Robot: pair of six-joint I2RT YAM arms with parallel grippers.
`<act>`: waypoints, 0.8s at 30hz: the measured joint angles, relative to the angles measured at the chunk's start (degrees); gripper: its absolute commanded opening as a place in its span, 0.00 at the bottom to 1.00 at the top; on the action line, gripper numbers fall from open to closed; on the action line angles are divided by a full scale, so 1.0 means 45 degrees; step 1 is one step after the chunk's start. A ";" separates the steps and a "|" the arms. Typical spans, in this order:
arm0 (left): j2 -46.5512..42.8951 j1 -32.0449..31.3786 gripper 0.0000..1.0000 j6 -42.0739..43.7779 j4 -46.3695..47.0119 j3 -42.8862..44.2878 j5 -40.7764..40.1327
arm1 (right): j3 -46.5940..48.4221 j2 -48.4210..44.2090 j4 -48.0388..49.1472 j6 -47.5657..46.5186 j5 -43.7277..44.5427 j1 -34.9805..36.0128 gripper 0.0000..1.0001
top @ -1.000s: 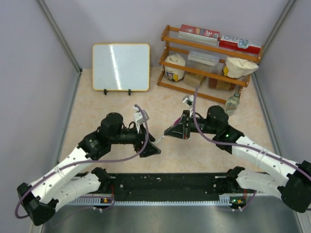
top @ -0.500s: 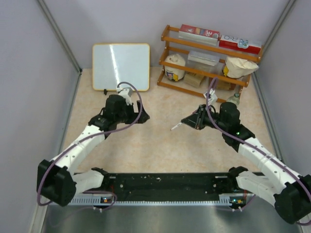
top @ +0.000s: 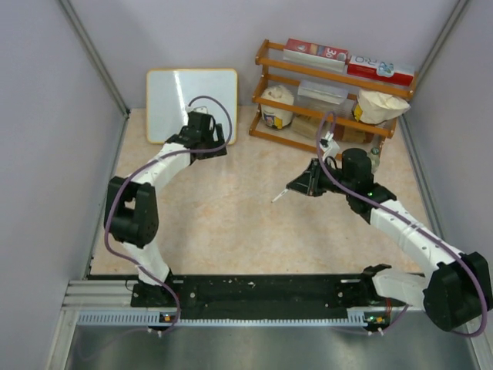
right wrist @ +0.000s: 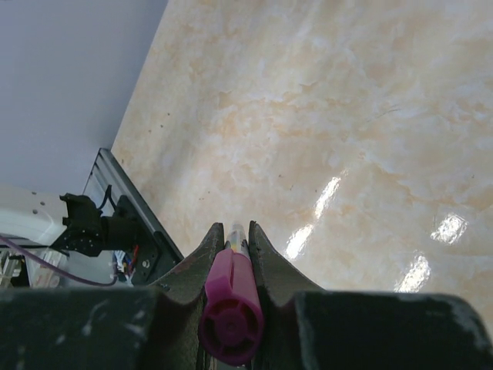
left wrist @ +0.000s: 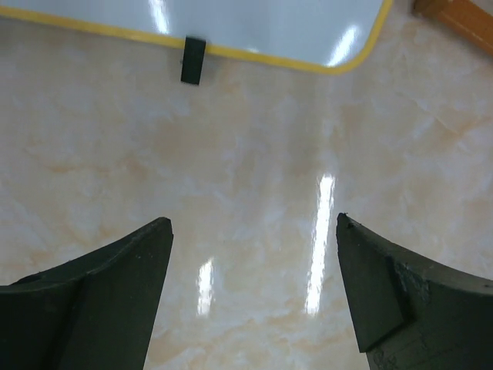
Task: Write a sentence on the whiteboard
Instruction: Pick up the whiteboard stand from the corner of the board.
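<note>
My left gripper [left wrist: 254, 223] is released, its two dark fingers spread wide over bare tabletop. Just beyond them in the wrist view runs the bottom edge of the whiteboard [left wrist: 231, 19], with its yellow frame, a rounded corner and one black clip foot [left wrist: 193, 60]. My right gripper [right wrist: 235, 228] is clenched on a pink marker [right wrist: 229, 304], whose cap end faces the wrist camera; from above, the tip points down and to the left. The board's face is glossy white with streaks of glare. The red-and-white boxes [top: 314, 52] on top of the wooden shelf [top: 331, 116] carry print I cannot read from here. The table [top: 231, 223] is shiny marbled beige, closed in by pale grey walls. The board stands propped at the back left, with the left gripper just in front of its lower right corner. The right gripper is well apart, in front of the shelf.
</note>
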 measured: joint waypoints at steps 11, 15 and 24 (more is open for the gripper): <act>0.3944 0.0199 0.78 0.1205 -0.0369 0.3458 -0.1297 | 0.0321 0.0481 -0.0039 0.0000 -0.0427 -0.0374 0.00; 0.4682 0.0432 0.72 0.1583 -0.0384 0.3793 -0.1302 | 0.0321 0.0544 -0.0083 -0.0010 -0.0525 -0.0529 0.00; 0.5649 0.1273 0.68 0.1734 -0.0661 0.5051 -0.0393 | 0.0321 0.0733 -0.0180 -0.0053 -0.0680 -0.0709 0.00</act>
